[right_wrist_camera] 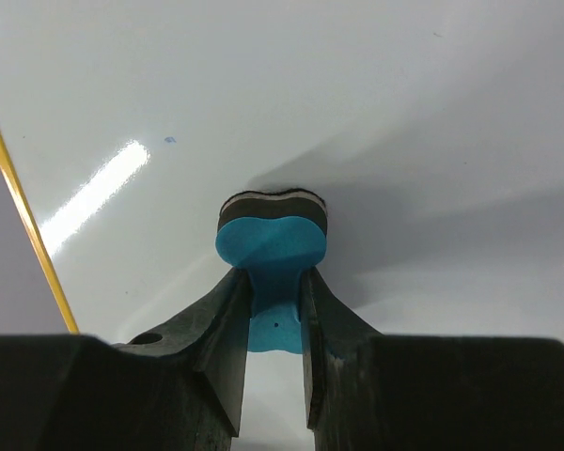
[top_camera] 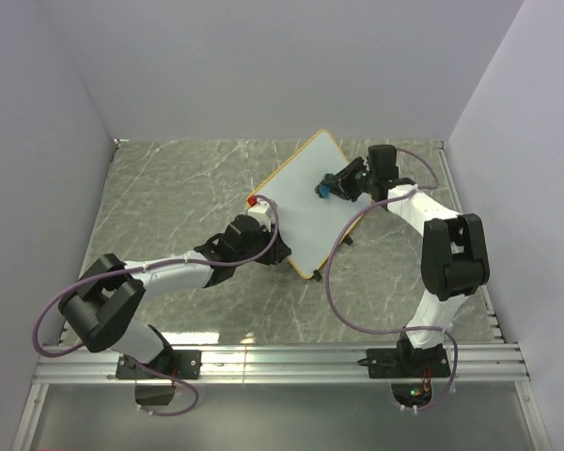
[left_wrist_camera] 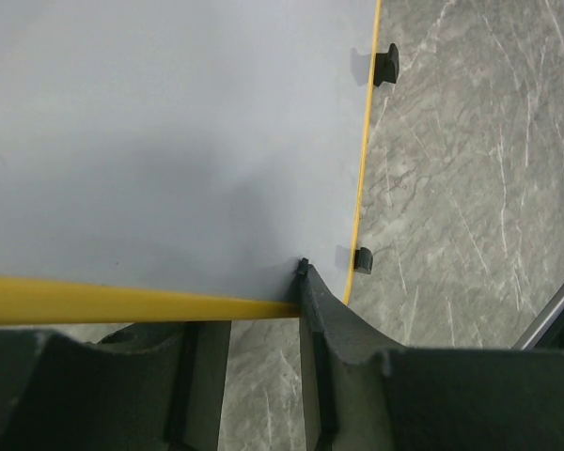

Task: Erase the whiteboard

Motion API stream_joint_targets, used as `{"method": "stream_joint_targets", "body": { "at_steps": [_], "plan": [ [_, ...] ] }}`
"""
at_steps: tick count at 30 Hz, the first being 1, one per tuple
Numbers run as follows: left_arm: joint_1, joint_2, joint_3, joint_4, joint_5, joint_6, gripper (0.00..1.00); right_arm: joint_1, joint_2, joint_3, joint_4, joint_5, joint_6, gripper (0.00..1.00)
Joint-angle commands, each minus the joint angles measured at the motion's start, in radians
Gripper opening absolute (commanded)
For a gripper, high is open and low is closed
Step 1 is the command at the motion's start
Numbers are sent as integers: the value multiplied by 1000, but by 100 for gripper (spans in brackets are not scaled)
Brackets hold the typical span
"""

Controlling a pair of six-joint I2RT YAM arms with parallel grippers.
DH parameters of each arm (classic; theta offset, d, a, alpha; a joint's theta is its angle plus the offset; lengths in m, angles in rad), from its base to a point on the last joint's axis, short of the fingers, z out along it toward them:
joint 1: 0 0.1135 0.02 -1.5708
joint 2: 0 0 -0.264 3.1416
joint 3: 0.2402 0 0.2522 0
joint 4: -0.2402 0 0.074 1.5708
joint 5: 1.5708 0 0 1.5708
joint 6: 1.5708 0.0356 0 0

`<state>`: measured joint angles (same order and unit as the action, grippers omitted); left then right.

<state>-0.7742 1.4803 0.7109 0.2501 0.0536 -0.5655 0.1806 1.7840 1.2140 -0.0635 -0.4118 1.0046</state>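
Observation:
The whiteboard (top_camera: 305, 211), white with a thin yellow frame, stands tilted at the middle of the marble table. My left gripper (top_camera: 256, 231) is shut on the whiteboard at its left edge. In the left wrist view (left_wrist_camera: 254, 301) the yellow frame (left_wrist_camera: 122, 303) runs across between the fingers, and two black feet (left_wrist_camera: 386, 64) show on the board's (left_wrist_camera: 169, 141) right edge. My right gripper (top_camera: 336, 184) is shut on the blue eraser (top_camera: 323, 191) and presses its dark pad (right_wrist_camera: 271, 205) against the board face (right_wrist_camera: 404, 113). Only a tiny blue speck (right_wrist_camera: 170, 139) of writing shows there.
White enclosure walls (top_camera: 263, 66) stand at the back and both sides. Aluminium rails (top_camera: 282, 357) cross the near edge by the arm bases. A small red part (top_camera: 254, 199) shows at the board's left corner. The right arm's cable (top_camera: 334, 272) loops beside the board's near corner.

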Motion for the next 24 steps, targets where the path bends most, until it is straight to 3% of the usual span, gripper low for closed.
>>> {"method": "stream_joint_targets", "body": {
  "at_steps": [1,6,11,13,19,24],
  "plan": [
    [-36,12,-42,-186,-18,164,0,7,17,67,-42,21,3,0],
    [-40,9,-45,-186,-23,164,0,2,81,238,17,-2,98,0],
    [-53,2,-42,-192,-41,171,0,3,175,444,-62,4,89,0],
    [-56,-6,-42,-195,-47,174,0,3,187,447,-67,5,86,0],
    [-66,-18,-37,-207,-51,182,0,0,109,256,-21,14,65,0],
    [-69,-17,-37,-209,-81,184,0,-1,-23,-26,39,31,46,0]
  ]
}}
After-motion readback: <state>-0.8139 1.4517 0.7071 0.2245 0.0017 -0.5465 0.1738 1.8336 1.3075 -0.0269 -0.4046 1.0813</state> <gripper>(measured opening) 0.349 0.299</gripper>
